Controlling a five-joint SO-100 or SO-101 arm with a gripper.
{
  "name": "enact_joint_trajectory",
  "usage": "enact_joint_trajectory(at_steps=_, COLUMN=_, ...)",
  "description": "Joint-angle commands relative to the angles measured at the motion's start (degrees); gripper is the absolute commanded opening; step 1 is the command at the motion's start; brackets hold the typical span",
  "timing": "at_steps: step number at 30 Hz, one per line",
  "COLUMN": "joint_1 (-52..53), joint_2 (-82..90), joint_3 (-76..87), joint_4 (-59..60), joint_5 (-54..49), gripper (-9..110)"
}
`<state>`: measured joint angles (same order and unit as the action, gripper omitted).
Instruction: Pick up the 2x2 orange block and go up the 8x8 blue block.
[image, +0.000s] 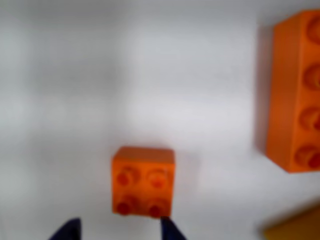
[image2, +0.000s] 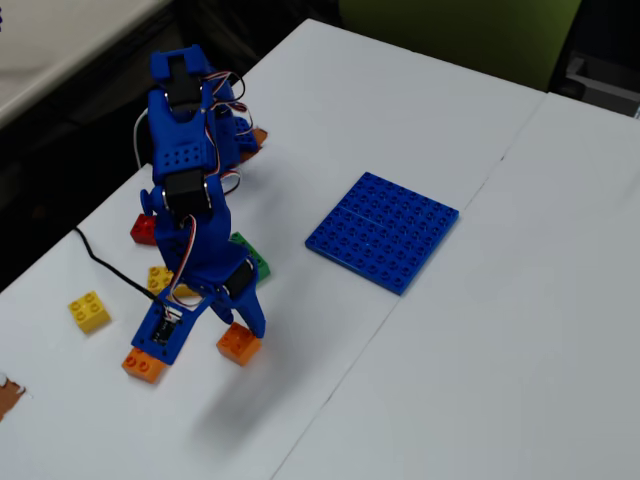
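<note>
The blue two-finger gripper (image: 120, 231) hangs with its fingers spread wide, both tips showing at the near edge of the wrist view. The small square orange plastic 2x2 block (image: 144, 181) lies on the white table (image: 125, 75) just beyond them, not yet between them. One tip sits almost at the block's corner, so a descent could land on the studs or nudge it aside. The long orange plastic brick (image: 295, 95) lies to the right, well apart. The large flat blue 8x8 baseplate (image2: 383, 231) waits near the middle of the fixed view.
</note>
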<state>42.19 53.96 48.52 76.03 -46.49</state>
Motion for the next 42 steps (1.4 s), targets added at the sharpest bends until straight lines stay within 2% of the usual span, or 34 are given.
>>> enact_joint_trajectory(at_steps=1, joint_1=1.23, joint_2=0.53, joint_3=-2.81, joint_4=-1.05, joint_5=0.26, gripper=21)
enact_joint_trajectory(at_steps=26, joint_1=3.08, joint_2=-3.96, joint_3=-3.43, joint_4=-4.57, joint_5=-2.29, gripper=23)
enact_joint_trajectory(at_steps=42, joint_1=2.90, joint_2=-6.06, joint_3=-4.57, joint_4=-5.54, joint_5=-2.55, gripper=19)
